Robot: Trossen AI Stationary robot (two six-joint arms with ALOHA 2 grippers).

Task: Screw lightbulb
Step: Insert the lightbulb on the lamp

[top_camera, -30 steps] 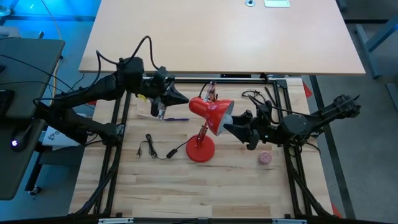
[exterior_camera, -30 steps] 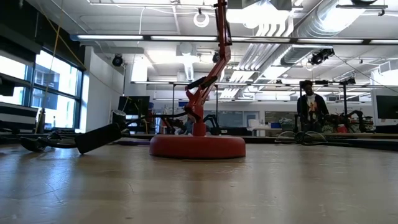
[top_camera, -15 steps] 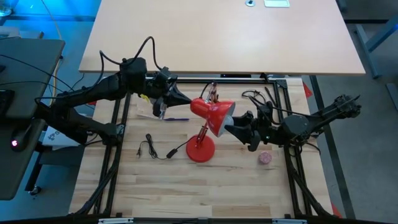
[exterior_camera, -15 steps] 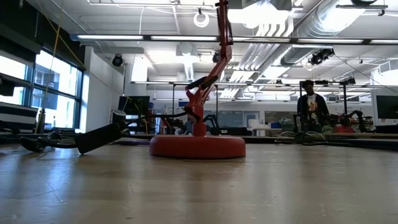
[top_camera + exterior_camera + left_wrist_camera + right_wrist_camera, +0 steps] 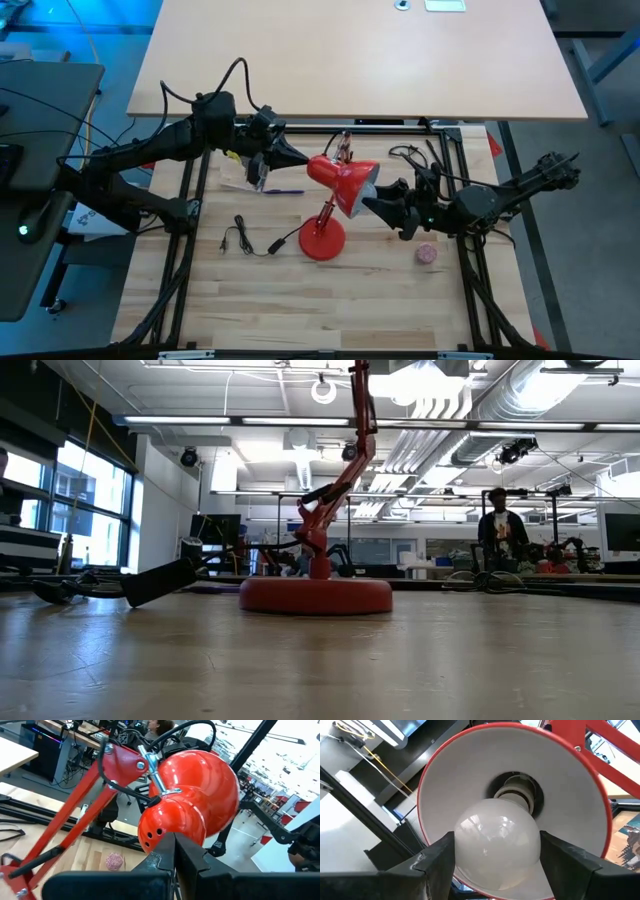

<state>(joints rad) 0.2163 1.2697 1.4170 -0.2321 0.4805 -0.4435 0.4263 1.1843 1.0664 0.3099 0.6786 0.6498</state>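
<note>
Right hand [image 5: 492, 855] clamped around smooth white pear-shaped lightbulb [image 5: 496, 845] inside glossy red shade [image 5: 585, 805].

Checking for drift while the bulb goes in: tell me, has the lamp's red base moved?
Yes, barely: in the low view the red base has edged left against the person behind.
</note>
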